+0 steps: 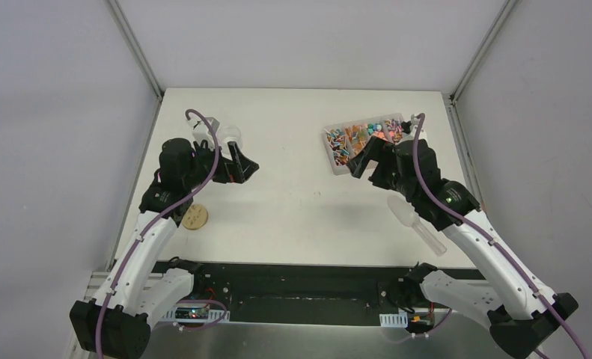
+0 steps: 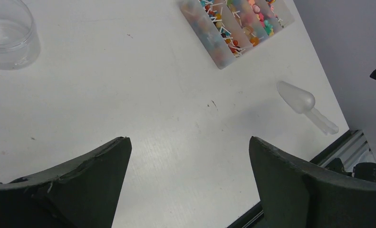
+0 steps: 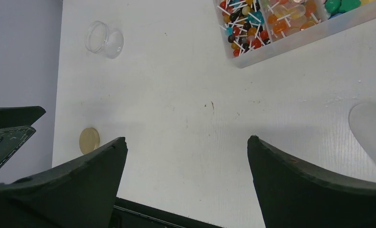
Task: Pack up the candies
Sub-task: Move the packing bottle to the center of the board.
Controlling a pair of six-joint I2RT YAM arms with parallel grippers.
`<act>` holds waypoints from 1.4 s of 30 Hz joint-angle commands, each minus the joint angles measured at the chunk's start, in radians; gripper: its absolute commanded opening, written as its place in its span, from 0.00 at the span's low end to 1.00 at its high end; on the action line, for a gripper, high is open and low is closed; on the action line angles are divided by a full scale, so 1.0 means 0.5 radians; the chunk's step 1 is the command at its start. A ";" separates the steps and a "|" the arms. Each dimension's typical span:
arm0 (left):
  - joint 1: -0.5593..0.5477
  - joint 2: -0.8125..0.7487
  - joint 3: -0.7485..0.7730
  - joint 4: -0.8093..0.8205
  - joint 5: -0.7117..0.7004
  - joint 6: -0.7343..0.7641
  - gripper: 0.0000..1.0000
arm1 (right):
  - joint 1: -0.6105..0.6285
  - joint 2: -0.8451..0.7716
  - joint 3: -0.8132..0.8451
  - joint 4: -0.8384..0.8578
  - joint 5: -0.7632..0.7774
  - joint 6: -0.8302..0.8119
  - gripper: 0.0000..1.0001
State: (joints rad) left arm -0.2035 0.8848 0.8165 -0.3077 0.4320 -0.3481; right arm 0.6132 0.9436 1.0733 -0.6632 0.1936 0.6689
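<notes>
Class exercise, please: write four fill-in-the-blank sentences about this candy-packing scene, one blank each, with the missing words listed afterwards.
1. The left gripper and the right gripper both stand ____, holding nothing.
2. The wooden lid lies closest to the ____ arm.
3. The clear scoop lies closest to the ____ arm.
4. The candies sit in the divided tray; the clear jar holds ____ of them.

Missing words: open; left; right; none.

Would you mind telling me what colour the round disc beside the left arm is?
The disc is light wooden tan, clearest in the top external view.
</notes>
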 commanded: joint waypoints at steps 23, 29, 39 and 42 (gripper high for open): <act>0.029 0.727 0.366 0.075 -1.426 -0.072 0.99 | 0.010 -0.329 -0.295 0.304 -0.317 -0.441 1.00; 0.107 1.200 0.629 0.083 -1.336 0.162 0.99 | 0.010 -0.477 -0.365 0.419 -0.528 -0.548 1.00; 0.393 1.675 0.940 0.079 -0.972 0.096 0.60 | 0.009 -0.536 -0.376 0.419 -0.573 -0.585 1.00; 0.392 1.782 1.009 0.106 -0.904 0.114 0.60 | 0.010 -0.530 -0.373 0.422 -0.571 -0.597 1.00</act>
State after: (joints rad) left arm -0.0021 1.7370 1.2404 -0.2924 -0.1074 -0.2920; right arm 0.6132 0.6762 0.8783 -0.4969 -0.0696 0.3988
